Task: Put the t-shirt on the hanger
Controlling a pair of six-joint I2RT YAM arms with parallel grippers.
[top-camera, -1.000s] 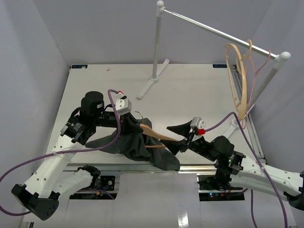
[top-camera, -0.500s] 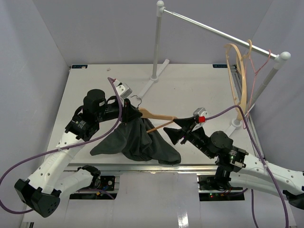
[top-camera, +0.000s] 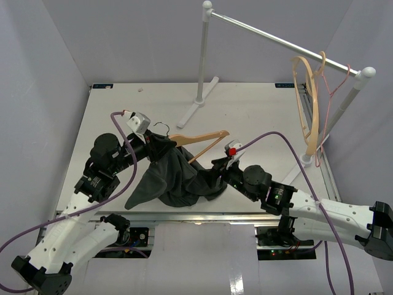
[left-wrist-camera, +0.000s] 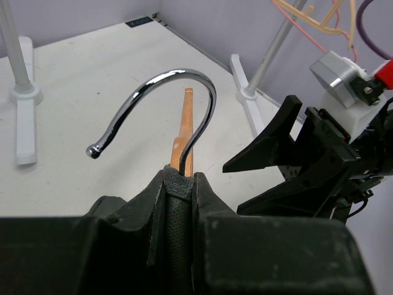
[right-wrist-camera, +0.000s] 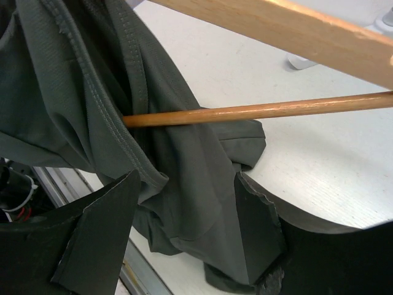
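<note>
A white metal clothes rail [top-camera: 270, 37] stands on slim posts at the far side of the pale table [top-camera: 245, 117]. The light tan wooden triangular hanger [top-camera: 199, 136] is in front of the rail's left post, lifted off the table and tilted. Its thin chrome hook [left-wrist-camera: 172, 72] curls to the left, away from that post's foot.

The left gripper [top-camera: 156, 142], nearer than the rail and to the left of its left post, has its fingers [left-wrist-camera: 141, 215] pressed together on the neck of the hanger. The ribbed collar of the dark charcoal grey-green fabric t-shirt is pinched in with it, just under the hook.

The t-shirt [top-camera: 175, 181] hangs bunched from that grip. One wooden shoulder is inside the cloth, the other shoulder and most of the crossbar [right-wrist-camera: 258, 112] are bare, and the lower folds lie on the table toward the near edge, well in front of the rail.

The right gripper [top-camera: 214, 177] is low, nearer than the middle of the rail, against the right side of the bunched cloth. Its black fingers [right-wrist-camera: 98, 239] are spread wide and closing on the cloth. Folds of the t-shirt show between them, under the crossbar.

At the rail's right end hang pale looped hangers [top-camera: 313, 110] and a thin pink hanger [top-camera: 331, 101].
</note>
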